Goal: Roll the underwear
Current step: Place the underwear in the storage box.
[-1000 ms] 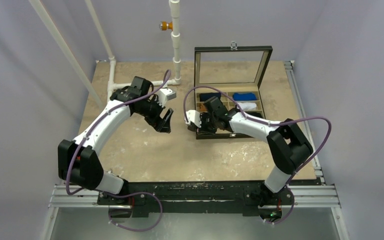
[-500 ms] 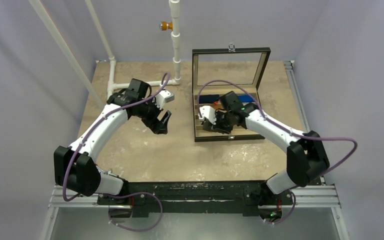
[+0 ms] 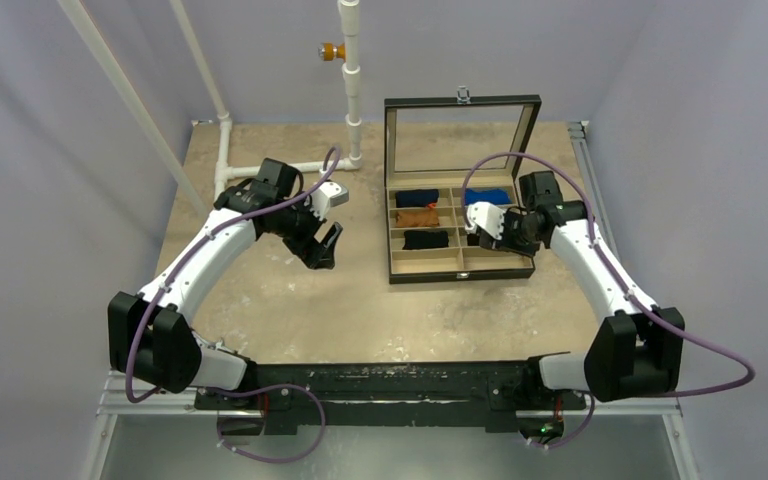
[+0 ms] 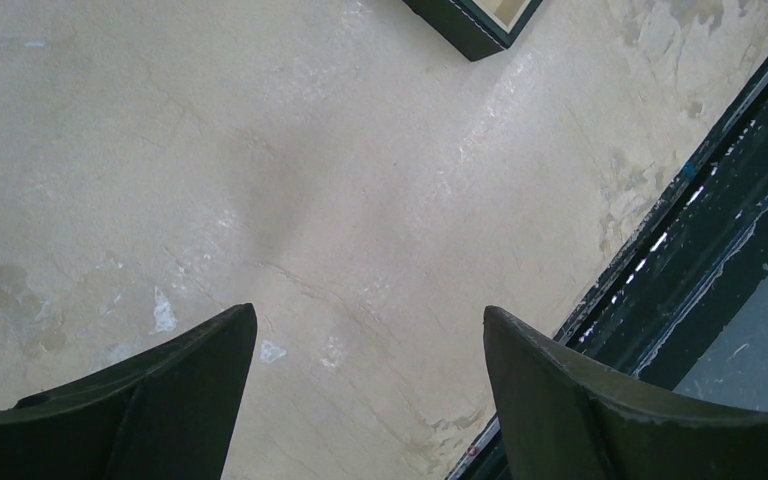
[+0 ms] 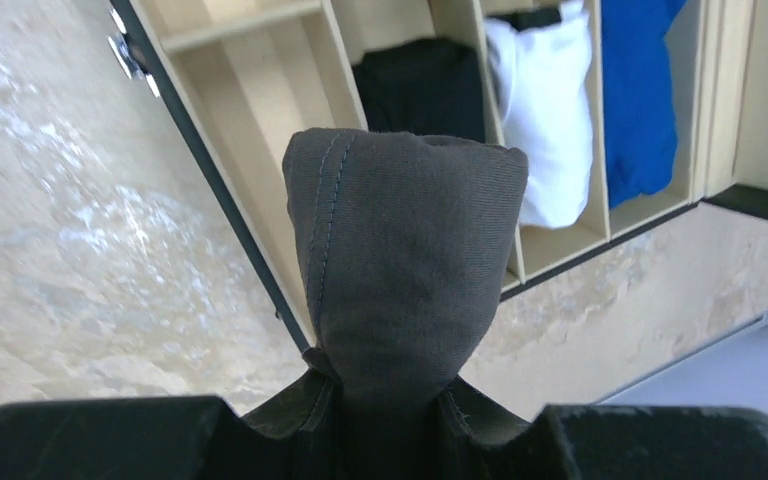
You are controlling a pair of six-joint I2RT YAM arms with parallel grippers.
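Top external tells you little: over the table (image 3: pixel 360 310), by the compartment case (image 3: pixel 460 276), the right pincer (image 3: pixel 477 226) carries a load too small to read. Right wrist shows it pinching the rolled underwear (image 5: pixel 405 250) above the case's rim, long axis pointing straight out from the fingers. Your left pincer (image 4: pixel 370 330) is spread over the table.

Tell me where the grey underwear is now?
In the right wrist view, the rolled grey underwear is pinched in the right gripper, over the right half of the box, near the white roll.
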